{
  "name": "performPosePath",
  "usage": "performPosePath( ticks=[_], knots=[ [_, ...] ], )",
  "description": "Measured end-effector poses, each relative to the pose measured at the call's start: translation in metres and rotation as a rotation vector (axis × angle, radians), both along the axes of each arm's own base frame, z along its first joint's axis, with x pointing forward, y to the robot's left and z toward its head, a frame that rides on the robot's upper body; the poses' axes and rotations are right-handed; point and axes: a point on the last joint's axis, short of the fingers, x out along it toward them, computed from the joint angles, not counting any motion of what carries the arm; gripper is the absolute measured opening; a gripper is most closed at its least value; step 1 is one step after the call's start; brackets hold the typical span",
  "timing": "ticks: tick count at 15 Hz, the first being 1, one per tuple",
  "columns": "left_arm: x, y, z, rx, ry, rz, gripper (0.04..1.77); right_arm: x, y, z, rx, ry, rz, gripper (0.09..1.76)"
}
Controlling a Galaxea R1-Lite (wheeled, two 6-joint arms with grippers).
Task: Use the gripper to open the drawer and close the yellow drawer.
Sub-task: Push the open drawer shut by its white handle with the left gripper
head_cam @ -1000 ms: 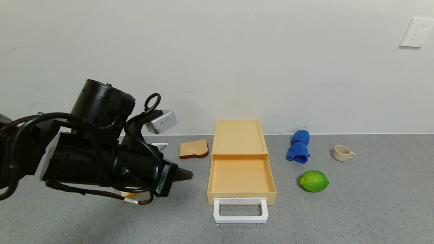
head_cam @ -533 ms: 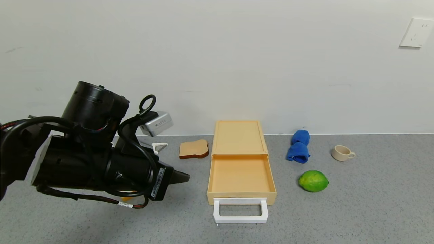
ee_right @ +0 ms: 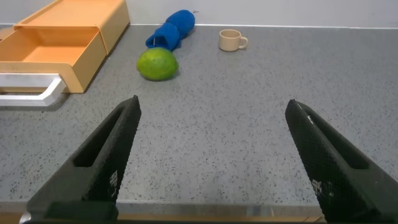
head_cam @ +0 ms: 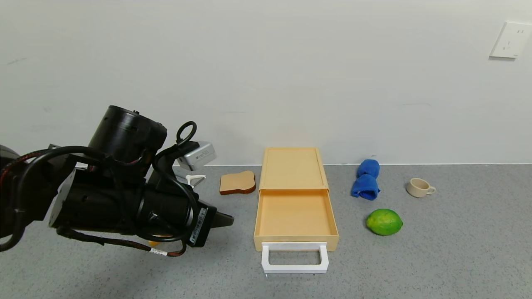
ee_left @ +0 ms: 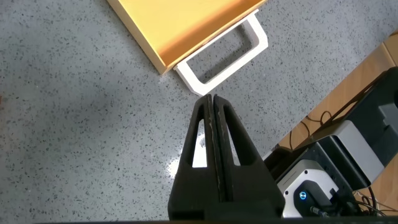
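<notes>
Left claw [head_cam: 227,219] closed, empty, beside open drawer [head_cam: 294,207]; peeler [head_cam: 193,179] half-hidden.

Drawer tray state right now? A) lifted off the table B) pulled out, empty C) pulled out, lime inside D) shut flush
B: the yellow drawer has its tray slid out toward the robot, its bare inside showing; the lime lies on the table beside it.

Grey speckled counter [head_cam: 457,257], white wall [head_cam: 291,62] (one socket [head_cam: 510,40]).
</notes>
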Motion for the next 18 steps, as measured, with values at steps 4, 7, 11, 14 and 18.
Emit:
performPosePath(
  ticks=[4,7,11,14,18],
  knots=[
    [0.000,0.000,-0.001,0.002,0.006,0.002,0.11,0.000,0.000,0.000,0.000,0.000,0.000,1.71],
    [-0.002,0.000,-0.007,0.018,0.025,0.007,0.11,0.000,0.000,0.000,0.000,0.000,0.000,1.71],
    [-0.002,0.001,-0.007,0.025,0.022,0.014,0.11,0.000,0.000,0.000,0.000,0.000,0.000,1.71],
    [0.000,-0.001,-0.009,0.024,0.030,0.018,0.11,0.000,0.000,0.000,0.000,0.000,0.000,1.71],
    [0.001,-0.011,-0.007,-0.002,0.021,0.045,0.11,0.000,0.000,0.000,0.000,0.000,0.000,1.71]
  ],
)
